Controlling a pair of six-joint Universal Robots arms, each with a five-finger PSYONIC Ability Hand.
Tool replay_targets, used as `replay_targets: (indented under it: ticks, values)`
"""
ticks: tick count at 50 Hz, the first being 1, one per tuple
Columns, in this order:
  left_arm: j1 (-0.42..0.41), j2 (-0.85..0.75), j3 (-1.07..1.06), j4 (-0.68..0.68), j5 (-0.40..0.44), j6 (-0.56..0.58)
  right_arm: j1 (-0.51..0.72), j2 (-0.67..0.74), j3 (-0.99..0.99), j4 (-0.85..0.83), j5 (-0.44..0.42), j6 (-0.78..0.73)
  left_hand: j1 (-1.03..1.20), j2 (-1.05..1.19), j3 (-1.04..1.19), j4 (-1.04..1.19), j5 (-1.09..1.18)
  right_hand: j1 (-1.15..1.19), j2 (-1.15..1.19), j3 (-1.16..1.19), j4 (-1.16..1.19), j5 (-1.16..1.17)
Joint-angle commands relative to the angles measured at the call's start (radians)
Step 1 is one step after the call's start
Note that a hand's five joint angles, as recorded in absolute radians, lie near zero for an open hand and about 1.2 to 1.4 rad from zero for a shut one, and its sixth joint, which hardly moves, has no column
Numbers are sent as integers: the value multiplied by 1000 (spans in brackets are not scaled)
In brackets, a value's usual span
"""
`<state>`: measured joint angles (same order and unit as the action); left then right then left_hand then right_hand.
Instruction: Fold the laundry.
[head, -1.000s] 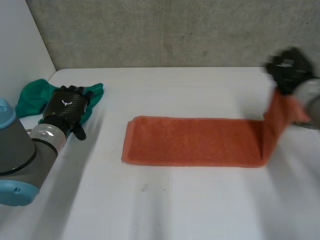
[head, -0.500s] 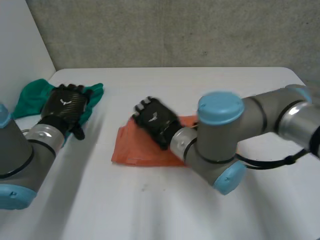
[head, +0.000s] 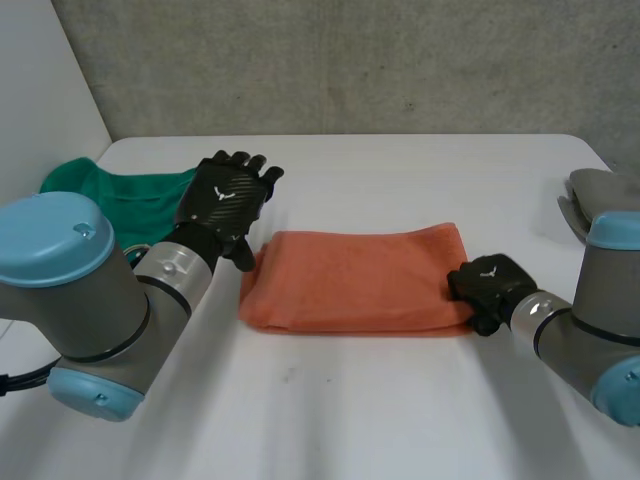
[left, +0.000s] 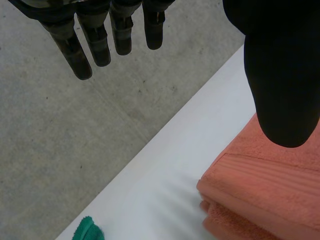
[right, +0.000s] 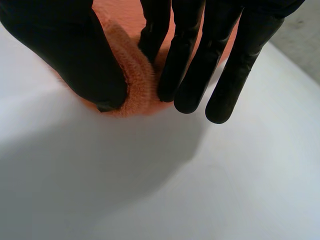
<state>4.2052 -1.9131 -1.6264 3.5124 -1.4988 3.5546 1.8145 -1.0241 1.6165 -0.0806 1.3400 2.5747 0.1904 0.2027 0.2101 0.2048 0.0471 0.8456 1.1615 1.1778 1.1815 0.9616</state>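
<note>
Hands: right hand (head: 487, 285) pinches the right end of the folded orange towel (head: 355, 278) between thumb and fingers (right: 182, 50). Left hand (head: 228, 195) is relaxed, fingers straight, empty, just beside the towel's left end. Towel lies mid white table (head: 400, 400). Green cloth (head: 120, 200) at far left; grey cloth (head: 600, 195) at far right.

Soft, even light falls on the white table (head: 330, 420), probably from overhead, leaving it bright and flat. The grey wall (head: 350, 60) behind looks dimmer. The orange towel (head: 350, 285) throws a thin, soft-edged shadow along its near edge in the head view.
</note>
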Motion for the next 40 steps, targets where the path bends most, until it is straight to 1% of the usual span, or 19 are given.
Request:
replay_targets:
  ticks: [1,6,7,9,14,15,18,19,20,21,22,25,26,29,30,31,35,38,40]
  values:
    - [19,22,-21,-10,-1,-3,58,-42,-111,-54,103,-47,-16,-28,-36,-30,-47,551,235,218,215,260]
    - [76,69,-32,-12,-1,-5,257,-50,-243,-51,90,-56,-16,-28,-36,-30,-47,551,235,218,215,260]
    - [87,74,-36,-12,-1,-5,326,-42,-289,-47,74,-57,-16,-28,-36,-30,-47,551,235,218,215,260]
    - [111,86,-49,-12,2,-16,382,-19,-325,-44,48,-59,-16,-28,-36,-30,-47,551,235,218,215,260]
    - [145,109,-67,-12,3,-66,489,97,-412,-31,-73,-54,-16,-28,-36,-30,-47,551,235,218,215,260]
    - [156,111,-73,-12,5,-88,508,140,-432,-15,-126,-53,-16,-28,-36,-30,-47,551,235,218,215,260]
    - [164,109,-79,-12,6,-111,532,215,-475,48,-175,-53,-16,-28,-36,-30,-47,551,235,218,215,260]
    - [164,109,-81,-13,8,-121,534,225,-489,67,-174,-53,-16,-28,-36,-30,-47,392,76,60,56,101]
    - [164,108,-81,-12,8,-125,534,232,-503,87,-170,-51,-16,-28,-36,-30,-47,88,-228,-244,-248,-203]
    - [164,106,-79,-12,8,-128,532,236,-515,107,-167,-48,-16,-28,-36,-30,-47,-249,-565,-582,-585,-540]
    - [162,106,-79,-12,8,-129,528,233,-533,134,-150,-35,-16,-28,-36,-30,-47,-671,-987,-1003,-1007,-962]
    - [151,98,-63,-12,8,-132,520,216,-549,147,-108,31,-16,-28,-36,-30,-47,-671,-987,-1003,-1007,-962]
    - [148,98,-59,-12,9,-132,508,199,-550,141,-66,114,-16,-28,-36,-30,-47,-671,-987,-1003,-1007,-962]
    - [125,91,-27,-10,9,-137,453,161,-543,136,-3,266,-9,-22,-29,-24,-40,-671,-987,-1003,-1007,-962]
    - [113,83,-15,-10,9,-141,412,126,-535,139,25,356,-6,-19,-26,-21,-37,-671,-987,-1003,-1007,-962]
    - [81,60,14,-12,8,-154,395,104,-532,140,40,399,-3,-16,-23,-18,-35,-671,-987,-1003,-1007,-962]
    - [-8,-10,92,-33,9,-192,350,62,-504,137,51,553,5,-7,-14,-9,-26,-671,-987,-1003,-1007,-962]
    - [-36,-56,138,-78,8,-207,329,70,-510,150,47,571,11,-1,-8,-3,-20,-671,-987,-1003,-1007,-962]
    - [-51,-118,186,-145,3,-218,319,90,-517,162,45,567,14,2,-5,0,-17,-671,-987,-1003,-1007,-962]
